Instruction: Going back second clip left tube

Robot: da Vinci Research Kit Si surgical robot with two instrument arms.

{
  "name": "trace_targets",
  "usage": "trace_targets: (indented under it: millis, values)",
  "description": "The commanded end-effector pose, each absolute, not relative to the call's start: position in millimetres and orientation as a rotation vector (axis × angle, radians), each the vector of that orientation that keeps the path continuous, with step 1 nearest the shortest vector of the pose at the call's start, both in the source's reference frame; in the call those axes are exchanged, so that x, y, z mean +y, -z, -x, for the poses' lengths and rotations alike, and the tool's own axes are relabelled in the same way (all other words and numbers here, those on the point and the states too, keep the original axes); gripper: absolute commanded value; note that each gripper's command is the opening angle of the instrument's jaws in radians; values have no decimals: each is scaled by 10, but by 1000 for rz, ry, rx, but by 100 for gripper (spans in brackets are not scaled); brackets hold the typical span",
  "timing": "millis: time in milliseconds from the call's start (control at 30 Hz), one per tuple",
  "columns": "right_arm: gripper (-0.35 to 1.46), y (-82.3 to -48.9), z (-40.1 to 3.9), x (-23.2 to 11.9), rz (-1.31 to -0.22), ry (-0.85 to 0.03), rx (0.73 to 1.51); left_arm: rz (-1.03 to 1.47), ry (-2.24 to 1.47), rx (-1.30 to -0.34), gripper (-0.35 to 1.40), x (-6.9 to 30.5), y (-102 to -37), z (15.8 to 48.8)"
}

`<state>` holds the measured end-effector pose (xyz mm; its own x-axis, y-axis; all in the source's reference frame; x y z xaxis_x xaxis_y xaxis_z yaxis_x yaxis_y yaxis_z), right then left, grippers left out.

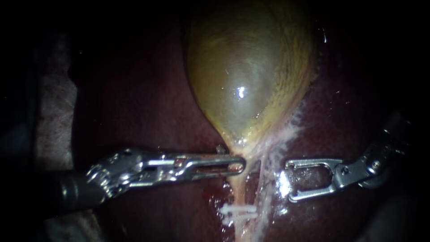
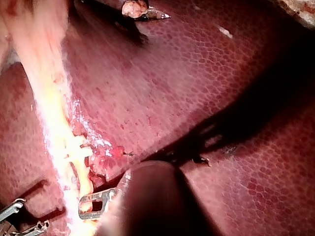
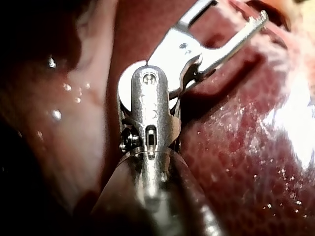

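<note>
The right instrument [image 1: 289,180], claw apart and empty, could snag the pale strands [image 1: 268,177] beside the left tube [image 1: 240,190]; the left instrument [image 1: 243,166], claw resting at that tube, might tear it.

Hidden behind own blurred shaft: left instrument [image 2: 96,204] tip, any hold on tube [image 2: 55,115]. Cropped at edge: right instrument [image 3: 238,12] upper jaw tip.

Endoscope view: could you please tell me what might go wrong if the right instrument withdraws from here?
The right instrument, jaws open, lies close beside the pale tissue along the tube; a tip could snag it.
The clip sits on the tube just below; a brush might loosen it.
The left instrument rests at the tube under the gallbladder; any pull could strain it.
</note>
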<state>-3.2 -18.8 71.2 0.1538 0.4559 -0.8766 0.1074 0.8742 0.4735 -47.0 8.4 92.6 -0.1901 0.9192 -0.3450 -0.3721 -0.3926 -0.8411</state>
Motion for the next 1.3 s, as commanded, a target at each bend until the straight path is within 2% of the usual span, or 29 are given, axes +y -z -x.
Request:
trace_targets:
  millis: [33, 1300]
  values:
    - [45, -712, 32, -188, -486, -264, 1409, 1091, -1743, -759, -35, 84, -927, 473]
    - [45, -713, 31, -189, -485, -265, 1409, 1101, -1750, -765, -35, 77, -949, 490]
